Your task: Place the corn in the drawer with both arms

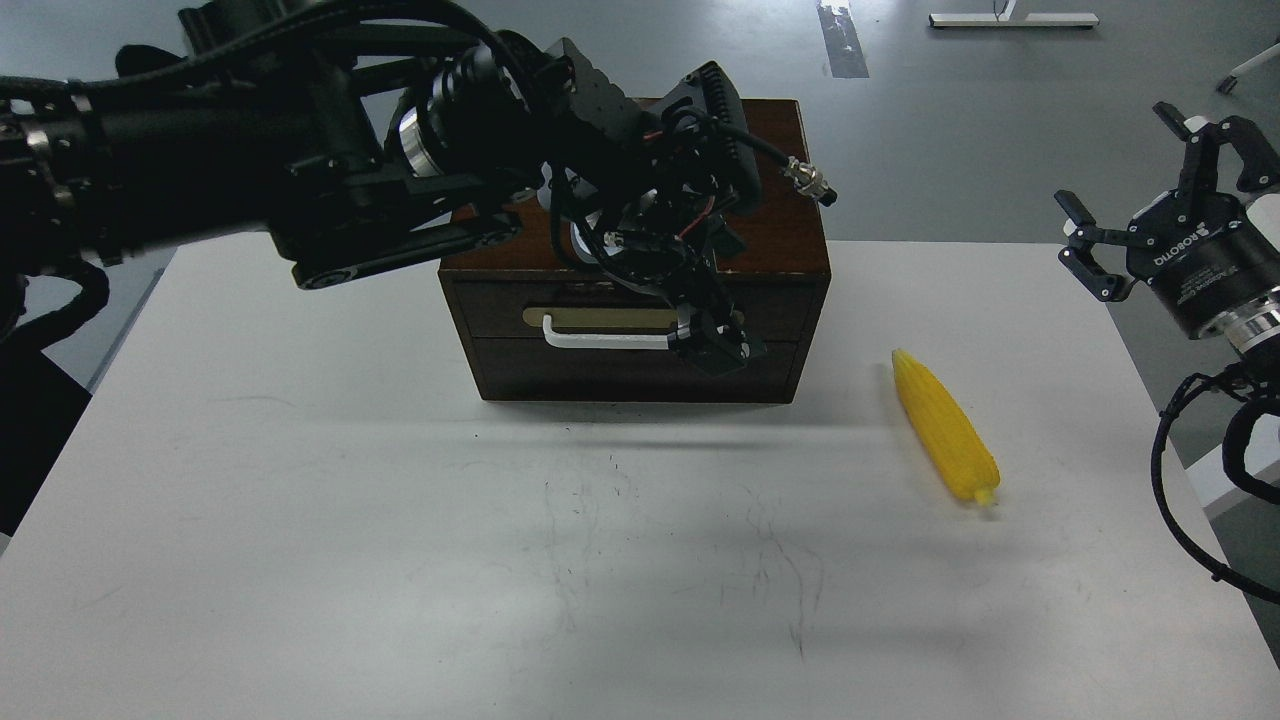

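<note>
The corn [945, 427] lies diagonally, stem end nearest. The left gripper [712, 343] is at the drawer's [630, 330] handle [600, 342], its grip unclear; the right gripper [1150, 190] hangs spread, empty.

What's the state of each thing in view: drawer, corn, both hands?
drawer: closed, flush with cabinet front
corn: lying on the table, right of the cabinet, untouched
left hand: at the right end of the drawer's white handle; grip unclear
right hand: open, raised off the table's right edge, empty
</note>
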Controlling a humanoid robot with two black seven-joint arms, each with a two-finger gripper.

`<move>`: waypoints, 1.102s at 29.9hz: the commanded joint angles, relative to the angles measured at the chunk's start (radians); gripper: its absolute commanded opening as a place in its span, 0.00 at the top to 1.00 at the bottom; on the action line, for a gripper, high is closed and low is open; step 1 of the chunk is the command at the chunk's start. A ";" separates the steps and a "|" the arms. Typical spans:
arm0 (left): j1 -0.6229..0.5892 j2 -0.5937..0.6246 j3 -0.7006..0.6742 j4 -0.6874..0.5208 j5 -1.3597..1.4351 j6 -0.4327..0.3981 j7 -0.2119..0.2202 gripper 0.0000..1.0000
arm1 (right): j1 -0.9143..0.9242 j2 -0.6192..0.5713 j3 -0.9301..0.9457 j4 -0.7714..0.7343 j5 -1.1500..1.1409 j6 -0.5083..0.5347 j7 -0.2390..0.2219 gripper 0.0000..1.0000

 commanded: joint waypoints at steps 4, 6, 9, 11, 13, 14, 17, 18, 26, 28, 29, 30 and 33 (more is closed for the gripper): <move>0.003 -0.026 0.033 0.001 0.060 0.000 0.000 0.02 | -0.003 -0.001 0.000 0.000 0.000 0.000 0.000 0.00; 0.013 -0.024 0.041 0.001 0.091 0.000 0.000 0.02 | -0.006 -0.003 0.000 0.000 -0.002 0.000 0.000 0.00; 0.017 -0.024 0.061 0.001 0.094 0.000 0.000 0.02 | -0.007 -0.009 0.000 0.000 0.000 0.000 0.000 0.00; 0.018 -0.024 0.061 0.001 0.094 0.000 0.000 0.02 | -0.007 -0.009 0.000 0.000 0.000 0.000 0.000 0.00; 0.020 -0.022 0.061 -0.003 0.094 0.000 0.000 0.02 | -0.007 -0.009 0.000 0.000 0.000 0.000 0.000 0.00; 0.023 -0.022 0.062 -0.005 0.094 0.000 0.000 0.02 | -0.007 -0.012 0.000 0.000 0.000 0.000 0.000 0.00; 0.029 -0.019 0.064 -0.005 0.094 0.000 0.000 0.02 | -0.007 -0.016 0.003 0.000 0.000 0.000 0.000 0.00; 0.030 -0.018 0.065 -0.005 0.094 0.000 0.000 0.02 | -0.007 -0.019 0.003 0.000 0.000 0.000 0.000 0.00; 0.036 -0.009 0.111 -0.005 0.094 0.000 0.000 0.02 | -0.007 -0.022 0.005 0.000 0.000 0.000 0.002 0.00; 0.036 -0.006 0.119 -0.005 0.094 0.000 0.000 0.02 | -0.007 -0.022 0.003 0.000 0.000 0.000 0.002 0.00; 0.036 -0.004 0.119 -0.003 0.094 0.000 0.000 0.02 | -0.007 -0.022 0.004 0.000 0.000 0.000 0.002 0.00; 0.036 -0.004 0.119 -0.005 0.094 0.000 0.000 0.02 | -0.009 -0.022 0.003 0.000 0.000 0.000 0.002 0.00; 0.036 -0.002 0.119 -0.005 0.094 0.000 0.000 0.02 | -0.007 -0.022 0.003 0.000 0.000 0.000 0.002 0.00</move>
